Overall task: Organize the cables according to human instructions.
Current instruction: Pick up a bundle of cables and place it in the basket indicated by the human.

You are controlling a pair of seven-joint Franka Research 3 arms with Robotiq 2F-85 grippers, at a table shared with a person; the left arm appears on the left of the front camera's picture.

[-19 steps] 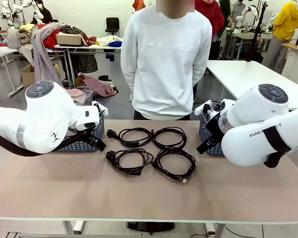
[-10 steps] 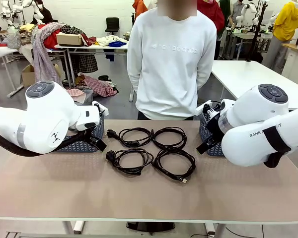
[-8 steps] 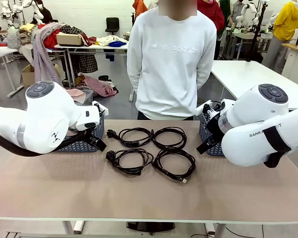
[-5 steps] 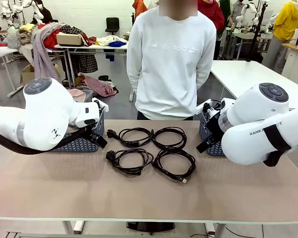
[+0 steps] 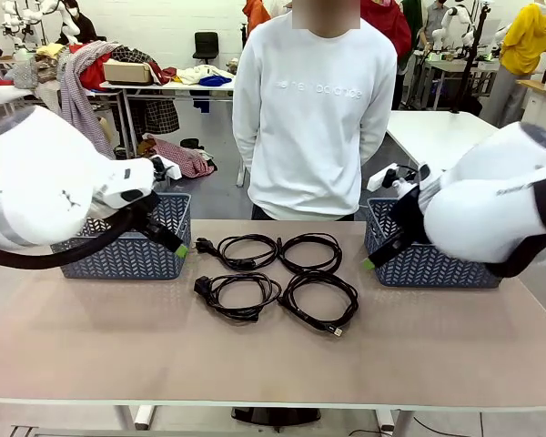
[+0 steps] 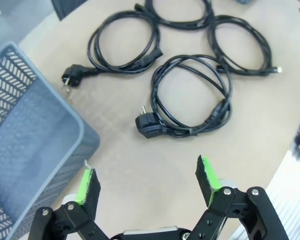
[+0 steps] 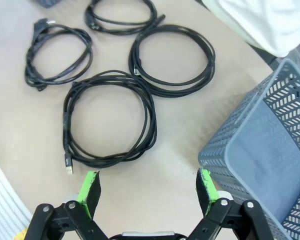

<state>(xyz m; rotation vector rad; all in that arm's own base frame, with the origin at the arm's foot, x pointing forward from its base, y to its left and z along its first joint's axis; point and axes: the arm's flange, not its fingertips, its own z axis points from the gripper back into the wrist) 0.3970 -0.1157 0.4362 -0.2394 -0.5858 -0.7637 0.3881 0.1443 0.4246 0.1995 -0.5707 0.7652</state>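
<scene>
four flat coiled cables, two plugs toward left basket

Pretty clearly a robotics lab, not anybody's home or shop. Two white robot arms, the left arm and the right arm, reached in over a plain beige work table, with a person standing at the far side. Behind that it was one big open room with a bare grey floor and a white wall. Another white table stood off to the side. One at the back left was buried under a heap of clothes, with a cardboard box on it. A second box sat on the floor, more fabric lay dumped nearby, and a black office chair was parked by the far wall.
</scene>
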